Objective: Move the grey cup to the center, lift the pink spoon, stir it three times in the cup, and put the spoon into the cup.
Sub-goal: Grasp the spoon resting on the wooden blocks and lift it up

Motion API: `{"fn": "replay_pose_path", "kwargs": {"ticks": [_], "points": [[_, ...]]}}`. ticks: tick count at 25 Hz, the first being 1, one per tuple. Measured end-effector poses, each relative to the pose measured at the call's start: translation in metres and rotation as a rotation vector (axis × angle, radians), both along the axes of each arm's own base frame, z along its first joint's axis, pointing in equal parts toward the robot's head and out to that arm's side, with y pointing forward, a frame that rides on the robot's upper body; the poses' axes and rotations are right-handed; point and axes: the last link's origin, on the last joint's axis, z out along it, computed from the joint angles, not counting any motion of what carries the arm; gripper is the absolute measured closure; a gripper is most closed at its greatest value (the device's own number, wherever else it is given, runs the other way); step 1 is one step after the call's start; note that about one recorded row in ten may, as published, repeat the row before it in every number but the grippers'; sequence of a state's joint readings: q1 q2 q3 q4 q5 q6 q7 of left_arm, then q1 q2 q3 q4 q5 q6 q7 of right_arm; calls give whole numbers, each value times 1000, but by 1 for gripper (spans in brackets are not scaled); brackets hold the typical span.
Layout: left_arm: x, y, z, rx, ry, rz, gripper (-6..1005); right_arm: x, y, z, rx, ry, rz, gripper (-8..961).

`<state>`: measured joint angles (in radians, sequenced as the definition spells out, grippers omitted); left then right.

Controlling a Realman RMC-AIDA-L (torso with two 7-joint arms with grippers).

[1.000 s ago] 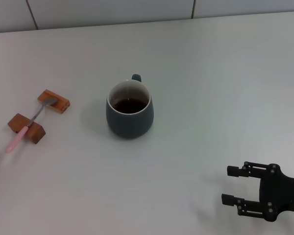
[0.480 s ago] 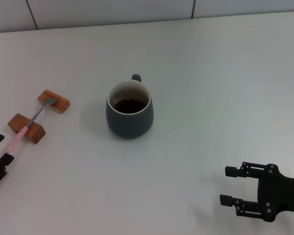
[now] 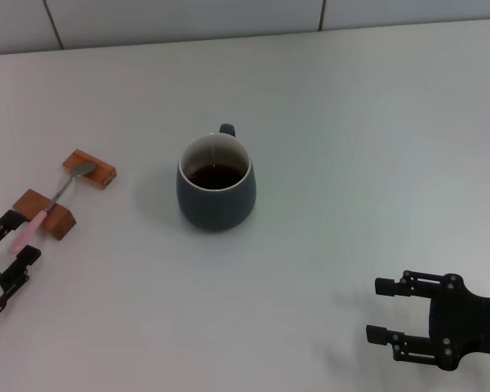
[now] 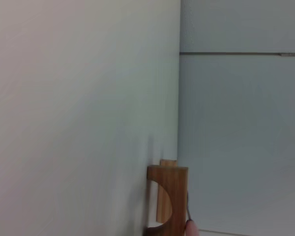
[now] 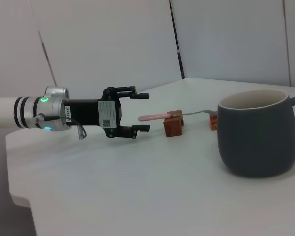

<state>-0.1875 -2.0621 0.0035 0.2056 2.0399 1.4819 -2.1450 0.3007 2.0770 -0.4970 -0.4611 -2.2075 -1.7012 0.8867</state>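
The grey cup (image 3: 216, 184) stands upright near the middle of the table with dark liquid inside; it also shows in the right wrist view (image 5: 255, 135). The pink spoon (image 3: 34, 224) lies across two wooden blocks at the left, with its metal bowl on the far block. Its pink handle shows in the right wrist view (image 5: 155, 117). My left gripper (image 3: 11, 239) is open at the handle's free end, with the tip between its fingers, and it also shows in the right wrist view (image 5: 141, 112). My right gripper (image 3: 380, 311) is open and empty near the front right.
The near wooden block (image 3: 47, 214) and the far wooden block (image 3: 90, 167) carry the spoon. The near block also shows in the left wrist view (image 4: 168, 196). A tiled wall runs behind the white table (image 3: 351, 147).
My left gripper has come into view from the lower left and moved up to the end of the spoon's handle. The right arm has barely moved.
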Motion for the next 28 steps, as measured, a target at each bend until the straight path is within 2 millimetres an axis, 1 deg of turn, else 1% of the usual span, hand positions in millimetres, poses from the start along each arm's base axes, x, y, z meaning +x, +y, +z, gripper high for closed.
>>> {"fn": "replay_pose_path", "kwargs": {"ticks": [3, 13, 22, 27, 28], "points": [[2, 5, 0, 1, -1, -7, 327, 0, 0, 0, -1, 1, -1, 246], [1, 15, -2, -10, 17, 7, 329, 0, 0, 0, -1, 3, -3, 247], [1, 18, -2, -15, 13, 20, 331, -2, 2, 0, 3, 7, 0, 247], [1, 21, -6, -36, 6, 31, 332, -3, 4, 0, 4, 9, 5, 247], [1, 21, -6, -37, 6, 33, 379, -3, 5, 0, 2, 11, 2, 247]]}}
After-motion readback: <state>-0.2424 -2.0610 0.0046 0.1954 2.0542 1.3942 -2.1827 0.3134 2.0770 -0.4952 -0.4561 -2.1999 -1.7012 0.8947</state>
